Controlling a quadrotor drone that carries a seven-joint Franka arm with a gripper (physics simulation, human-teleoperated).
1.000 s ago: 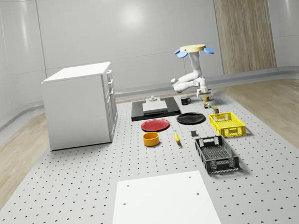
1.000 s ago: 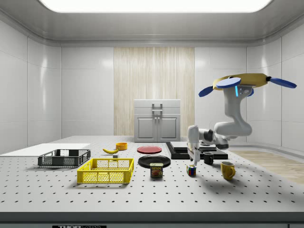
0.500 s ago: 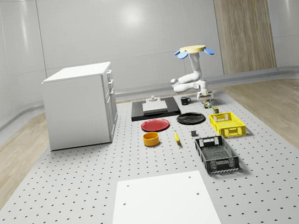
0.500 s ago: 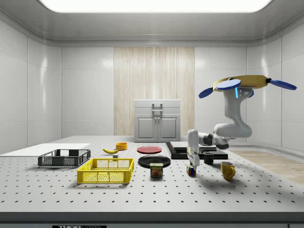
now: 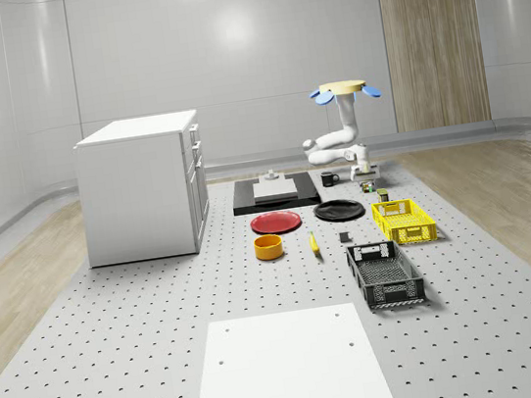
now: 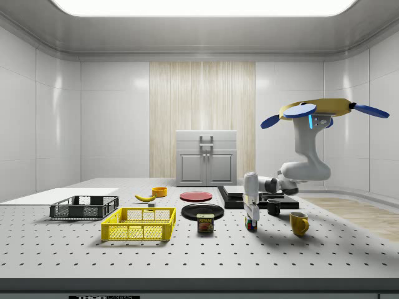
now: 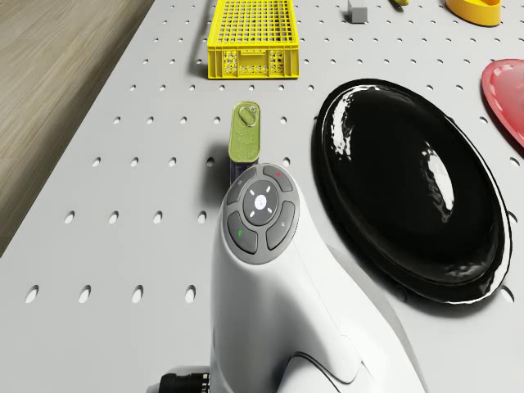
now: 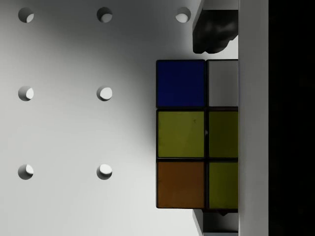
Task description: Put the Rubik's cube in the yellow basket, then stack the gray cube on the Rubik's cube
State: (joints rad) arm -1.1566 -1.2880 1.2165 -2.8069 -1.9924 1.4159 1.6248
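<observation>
Drone (image 6: 315,112) hovers over the table's (image 6: 187,255) far end. Its gripper (image 6: 250,216) is down around the Rubik's cube (image 6: 250,224) beside the can (image 6: 205,223), fingers (image 8: 214,32) either side; can't tell if they're clamped.

The Rubik's cube (image 8: 197,133) sits flat on the perforated table, showing blue, white, yellow and orange tiles. The yellow basket (image 6: 139,223), a mesh-walled crate, stands upright, well apart. The gray cube (image 7: 357,11) lies beyond it.
</observation>
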